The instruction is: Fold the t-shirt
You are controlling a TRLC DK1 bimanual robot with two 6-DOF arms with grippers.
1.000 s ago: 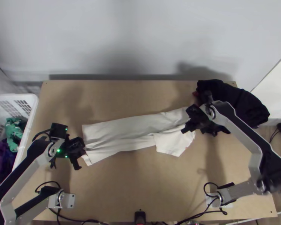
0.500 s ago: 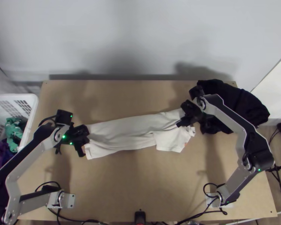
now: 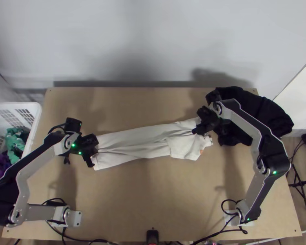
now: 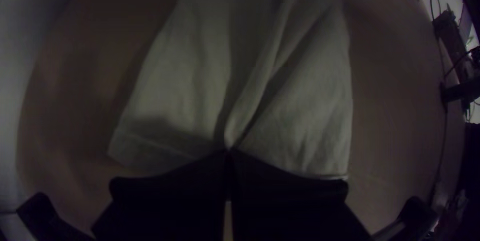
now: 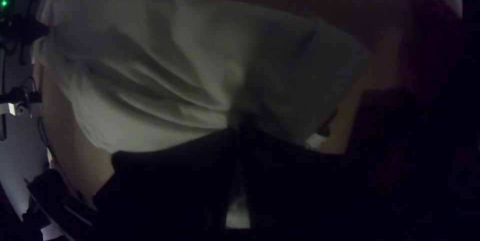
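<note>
The white t-shirt [image 3: 132, 143] lies as a long narrow strip across the middle of the table, creased lengthwise, one sleeve-like flap over its right part. My left gripper [image 3: 95, 152] is at the strip's left end; in the left wrist view my left gripper [image 4: 228, 153] is shut on the middle of that end edge, folds of the t-shirt [image 4: 250, 81] running from its fingertips. My right gripper [image 3: 197, 131] is at the right part; in the right wrist view my right gripper [image 5: 237, 130] is shut on gathered cloth of the t-shirt [image 5: 200, 56], with creases fanning out.
A black cloth heap [image 3: 255, 110] lies at the table's far right corner, beneath and beside the right arm. A white basket [image 3: 39, 112] with green and purple clothes stands off the left edge. Bare wood [image 3: 153, 196] stretches between the arms' bases.
Both grippers have shifted: the left one away from the near edge and rightward, the right one slightly leftward. The shirt's left end moved up the picture, and its lower edge now lies farther from the near edge.
</note>
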